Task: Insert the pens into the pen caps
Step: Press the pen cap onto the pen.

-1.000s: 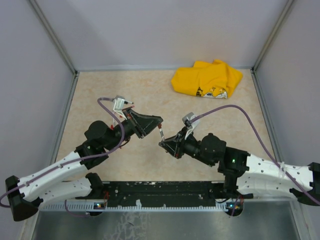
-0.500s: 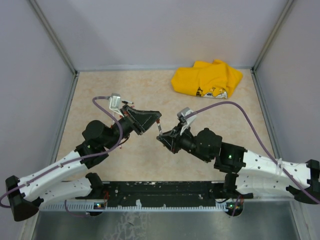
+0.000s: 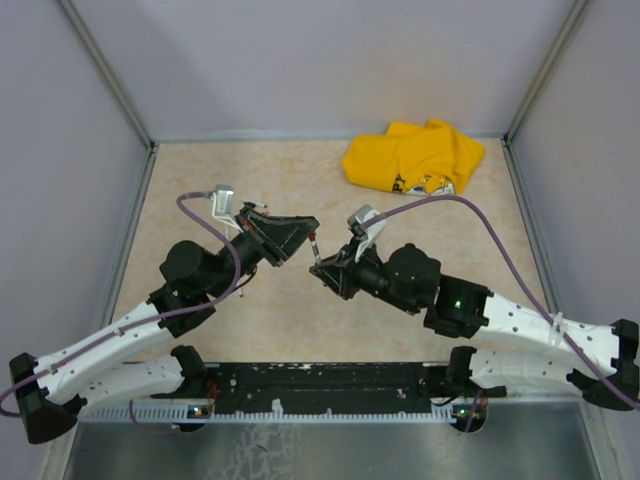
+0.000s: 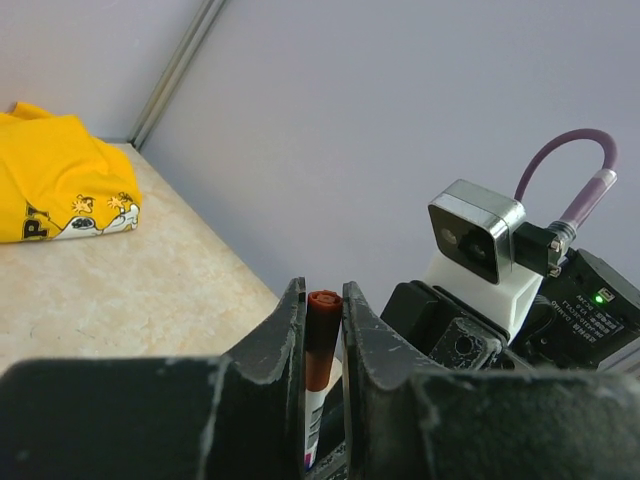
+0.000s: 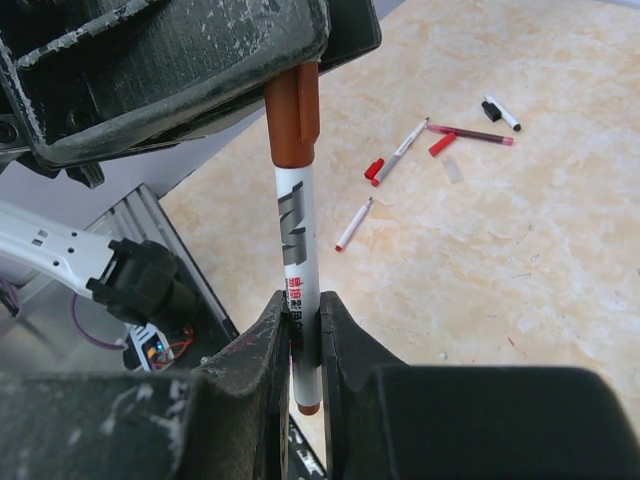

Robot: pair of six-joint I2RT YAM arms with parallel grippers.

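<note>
1. Left gripper (image 4: 322,297): jaws nearly closed, pinching the red-brown cap (image 4: 320,350) by its sides, closed end poking out past the fingertips.
2. Right gripper (image 5: 300,322): jaws nearly closed on the lower white barrel of the pen (image 5: 296,250), its red tail end showing below the fingers.
3. Key relation: pen and cap share one long axis, running straight from your right gripper to your left. In the right wrist view the cap sits directly over the pen's far end, with no sideways offset or tilt visible.
4. From above, the two grippers face each other mid-table, the pen bridging the short gap between them. Neither arm is nearer; both are on the part.
5. The cap's mouth already overlaps the barrel. I can't tell if it is fully seated.
6. My read: you need a straight push along that axis, no rotation. Any skew could bend the pen or pop the cap out.
7. Loose pens (image 5: 400,150) lie on the table (image 5: 560,260), well apart.
</note>
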